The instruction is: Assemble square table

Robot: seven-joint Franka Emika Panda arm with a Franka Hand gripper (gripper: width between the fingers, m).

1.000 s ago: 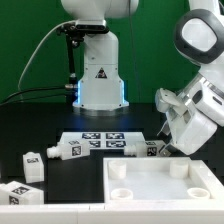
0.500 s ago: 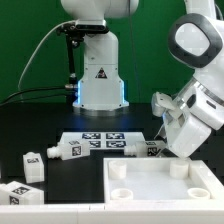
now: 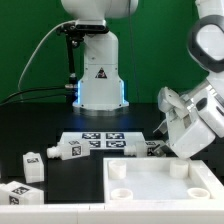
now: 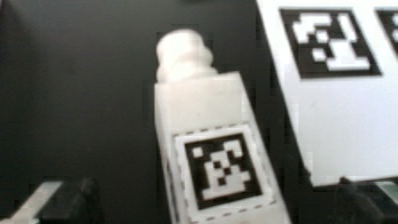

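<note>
Tool (image 4: 210, 198) hangs open, empty, above a leg (image 4: 205, 120) centred between its fingers (image 4: 54, 200) beside the marker board (image 4: 329, 100).

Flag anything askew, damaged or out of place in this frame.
Nothing stands out. The small white tag-marked block legs lie loose on the black table; one sits close beside the marker board, below the open gripper, undamaged.

Backdrop: a plain green wall (image 3: 30, 40) spans the rear of the scene. Work surface: 1 matte black table (image 3: 40, 125). Dark cables (image 3: 40, 95) run along its rear edge at the exterior view's left. Lighting is even.
</note>
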